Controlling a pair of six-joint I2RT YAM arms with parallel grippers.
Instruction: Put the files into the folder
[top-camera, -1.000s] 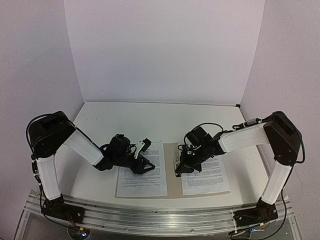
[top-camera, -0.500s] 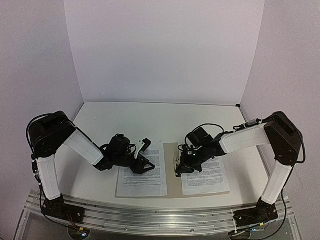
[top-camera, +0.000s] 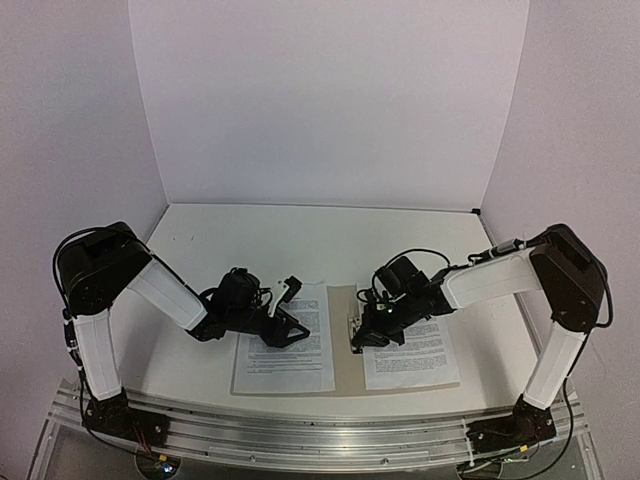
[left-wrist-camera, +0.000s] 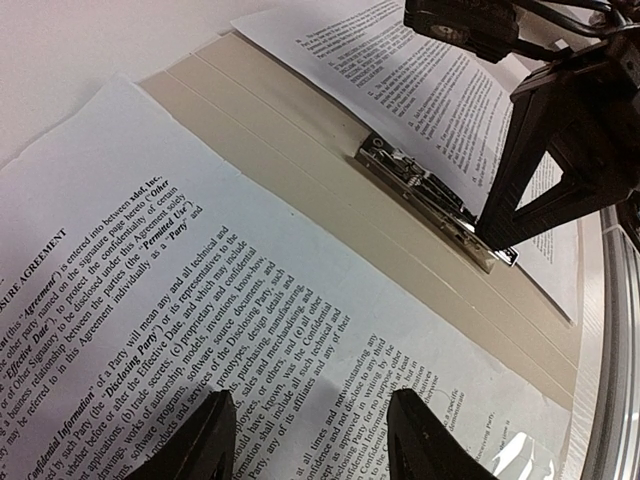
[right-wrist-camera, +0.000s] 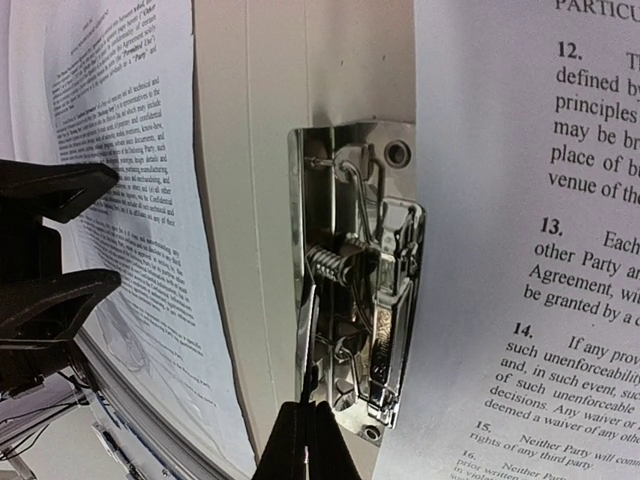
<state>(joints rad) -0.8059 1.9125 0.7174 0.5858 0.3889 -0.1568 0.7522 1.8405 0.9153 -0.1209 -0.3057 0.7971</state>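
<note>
The folder (top-camera: 345, 365) lies opened flat near the front of the bench (top-camera: 300, 235), its tan inside facing up. The files are already on it, one to each cover: the left sheet (top-camera: 283, 345) on the left half and the right sheet (top-camera: 412, 352) on the right, with a bare strip of card between them. To my eye they lie on the covers but are not yet fastened, and that would explain where both arms are.

The metal clip (right-wrist-camera: 365, 290) sits on the bare strip, right against the inner edge of the right sheet. The right fingers (right-wrist-camera: 296, 440) are pressed together into a single narrow wedge. Their tip rests against the near end of the clip, as if to pry or push its lever. I cannot tell whether anything thin is caught between them.

The left fingers (left-wrist-camera: 205, 445) hang low over the left sheet, moderately spread, with printed text showing in the gap between them. They hold nothing. The tips show at the bottom of the wrist view, but I cannot say whether they touch the paper. I judge they are placed to steady or slide that sheet while the clip is worked.
</note>
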